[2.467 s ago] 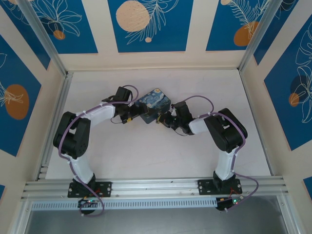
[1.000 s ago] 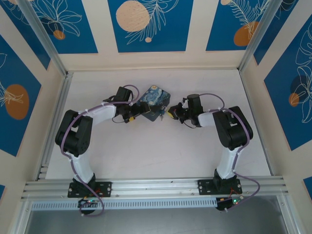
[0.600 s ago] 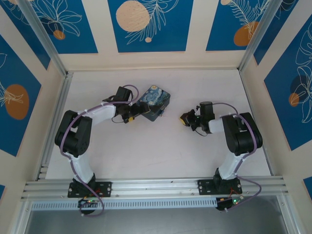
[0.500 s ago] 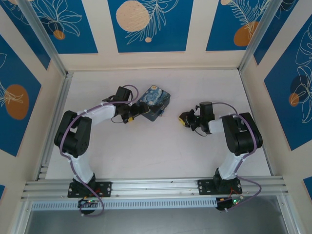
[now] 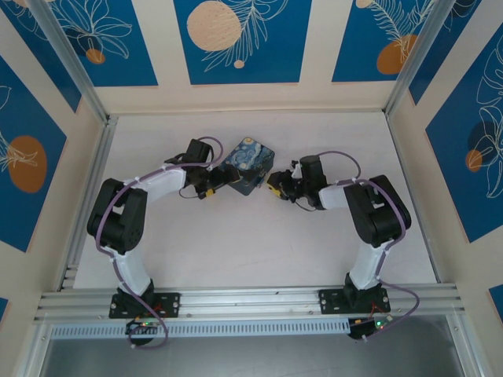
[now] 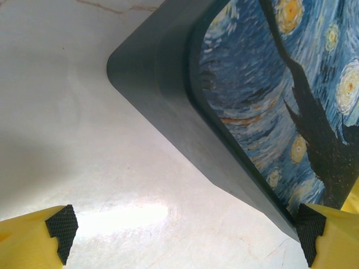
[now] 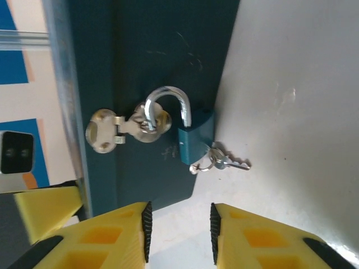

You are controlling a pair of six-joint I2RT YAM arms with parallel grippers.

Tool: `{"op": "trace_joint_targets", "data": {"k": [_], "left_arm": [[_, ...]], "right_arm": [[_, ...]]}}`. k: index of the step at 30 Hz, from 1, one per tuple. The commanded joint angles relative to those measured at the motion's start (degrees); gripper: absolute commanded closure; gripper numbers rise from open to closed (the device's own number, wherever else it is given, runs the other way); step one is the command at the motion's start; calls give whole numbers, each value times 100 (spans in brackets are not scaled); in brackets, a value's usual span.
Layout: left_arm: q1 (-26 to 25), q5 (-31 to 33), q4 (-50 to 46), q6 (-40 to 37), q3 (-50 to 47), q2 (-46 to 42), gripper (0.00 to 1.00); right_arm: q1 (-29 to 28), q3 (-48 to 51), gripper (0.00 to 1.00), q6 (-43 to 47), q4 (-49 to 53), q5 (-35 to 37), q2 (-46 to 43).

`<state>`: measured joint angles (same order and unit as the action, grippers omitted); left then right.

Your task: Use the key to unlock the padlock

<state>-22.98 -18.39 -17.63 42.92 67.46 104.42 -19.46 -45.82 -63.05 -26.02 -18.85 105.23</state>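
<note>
TOP VIEW: Both arms reach in on the night-sky tin (image 5: 250, 161) at mid-tabletop (image 5: 236, 251). The left arm (image 5: 157, 182) is at its L edge and the right arm (image 5: 346, 192) is just off its R corner.

R WRIST CAM: We see the padlock (image 7: 196, 144), w/ its dark blue body, hooked on the silver hasp (image 7: 112, 130) of the tin's dark side wall. Its shackle (image 7: 166, 95) stands sprung. One leg sits in the body, and the other is free of it and threaded thru the hasp loop. The key (image 7: 235, 164) sticks out at the body's far end beside a small ring (image 7: 197, 166), over pale tabletop just past the tin's corner. Whether it sits in the keyway we can't tell.

The yellow right fingers (image 7: 106, 235) lie along the frame's bottom edge w/ a narrow gap betw. them and nothing pinched. They are near the padlock but apart from it.

L WRIST CAM: The left fingers (image 6: 33, 244) are spread wide, w/ black pads at both bottom corners of the frame. The tin's rounded corner lies ahead betw. them, painted lid turned toward the R side. The R-hand pad (image 6: 311, 227) is just beside the tin's lower edge. We can't tell if they touch.
</note>
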Motion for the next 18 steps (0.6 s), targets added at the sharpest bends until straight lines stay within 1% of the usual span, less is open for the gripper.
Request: {"op": "trace_joint_targets", "data": {"k": [1,9,18], "left_arm": [[78,306,-630,-170,-11,12,0],[83,266,-575,-152,-33,25,0],[81,240,-534,-145,-31,61,0]], "right_arm": [[-157,-228,69,3,287,234,177],[-400,-634,77,3,881,512,424],[-458,-1186,83,-100,1537,841,746]]}}
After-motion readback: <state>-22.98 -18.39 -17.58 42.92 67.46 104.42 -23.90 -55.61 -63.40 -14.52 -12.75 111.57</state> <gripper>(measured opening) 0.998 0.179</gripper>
